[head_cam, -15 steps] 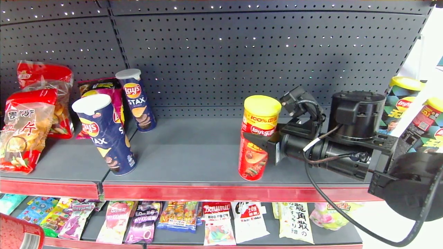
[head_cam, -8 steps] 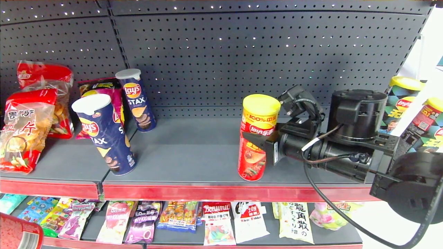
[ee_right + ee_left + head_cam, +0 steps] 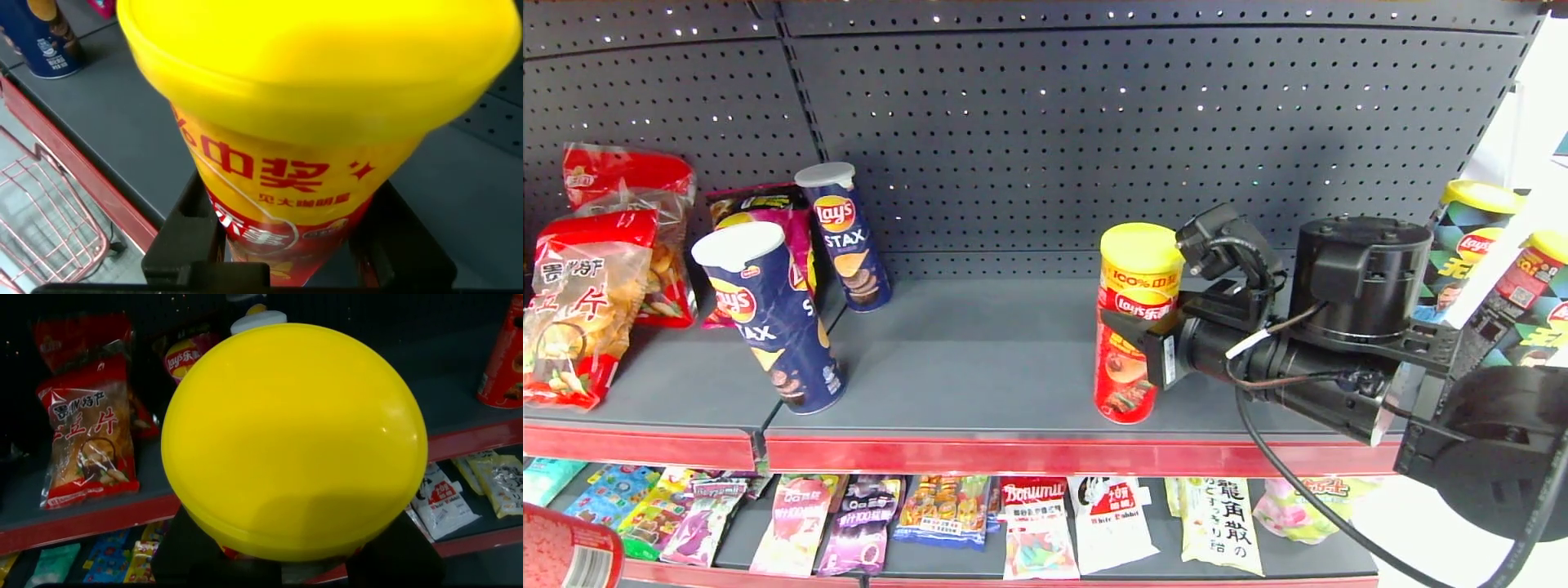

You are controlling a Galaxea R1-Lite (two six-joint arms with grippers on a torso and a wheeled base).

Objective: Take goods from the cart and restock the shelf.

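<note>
A red chip can with a yellow lid (image 3: 1134, 322) stands upright near the front edge of the grey shelf (image 3: 980, 359), right of the middle. My right gripper (image 3: 1131, 336) comes in from the right and is shut on the can's middle. The right wrist view looks down on the same can (image 3: 286, 163), held between the black fingers (image 3: 189, 237). In the left wrist view my left gripper (image 3: 286, 567) is shut on a second yellow-lidded can (image 3: 294, 441). That can's red body (image 3: 564, 555) shows at the lower left of the head view, below the shelf.
Two blue cans (image 3: 768, 318) (image 3: 843, 237) and red snack bags (image 3: 580, 302) fill the shelf's left end. Dark patterned cans (image 3: 1470, 237) stand at the right end. Sachets (image 3: 1029, 523) line the lower shelf. The cart's wire basket (image 3: 49, 212) lies below the red shelf lip.
The right gripper has shifted the red can slightly to the right and set it more upright. The other goods have not moved.
</note>
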